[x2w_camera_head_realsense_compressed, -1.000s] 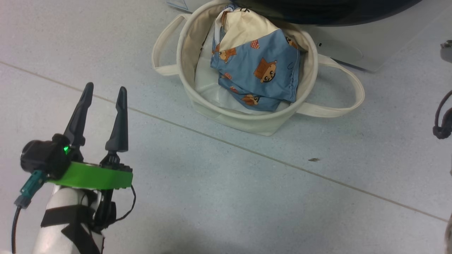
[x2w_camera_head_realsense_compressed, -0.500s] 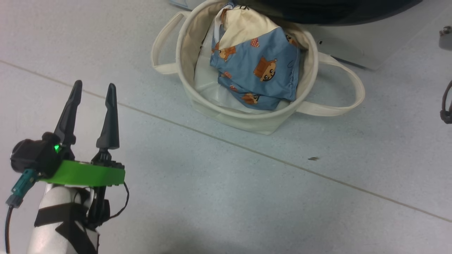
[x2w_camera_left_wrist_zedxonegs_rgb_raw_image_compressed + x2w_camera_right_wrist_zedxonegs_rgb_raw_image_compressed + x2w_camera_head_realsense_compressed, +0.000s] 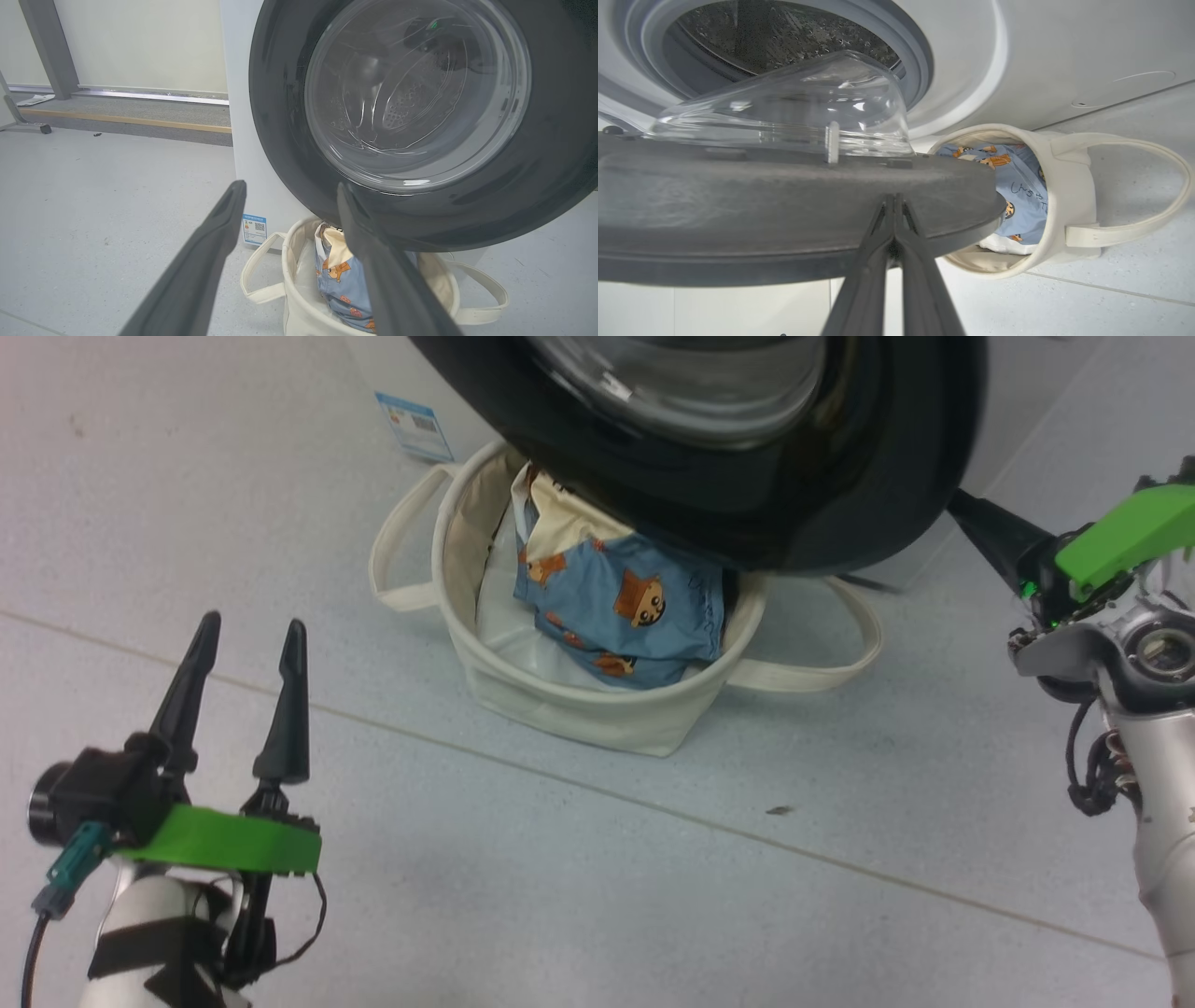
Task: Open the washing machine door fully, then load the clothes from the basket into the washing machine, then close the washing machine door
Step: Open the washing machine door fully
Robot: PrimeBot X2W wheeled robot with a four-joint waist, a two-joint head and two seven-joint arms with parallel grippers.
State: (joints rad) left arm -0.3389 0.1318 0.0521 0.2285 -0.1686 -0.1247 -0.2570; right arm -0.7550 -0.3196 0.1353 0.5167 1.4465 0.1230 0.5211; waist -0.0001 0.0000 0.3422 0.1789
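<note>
Door [image 3: 868,476] stands partly swung out from the machine [image 3: 1041,56], black rim overhanging the far side of the basket [image 3: 579,709] in head view. In the right wrist view we see its glass bowl bulging back toward the drum [image 3: 775,32]. In the left wrist view its outer face looks at the camera.

Basket sits upright on the floor [image 3: 653,896], mouth up, just in front of the machine. Its loop handles stick out left and right in head view.

Clothes [image 3: 625,616] lie inside it as a blue bundle leaning on the far-right wall. The bundle's long axis runs from far rim to near rim, cream lining at the far end. We cannot tell how many garments it holds.

Left claw [image 3: 252,625] is spread wide and empty. Its fingers point up the head view over bare floor, well apart from the basket.

Right claw [image 3: 893,200] has its fingers pressed together, pinching nothing. The tips lie against the door's grey inner face at its edge.

Counts:
- one door
- one basket
- two handles
- one blue sticker [image 3: 415,425]
- two claws
- one dark speck [image 3: 780,810] on the floor
</note>
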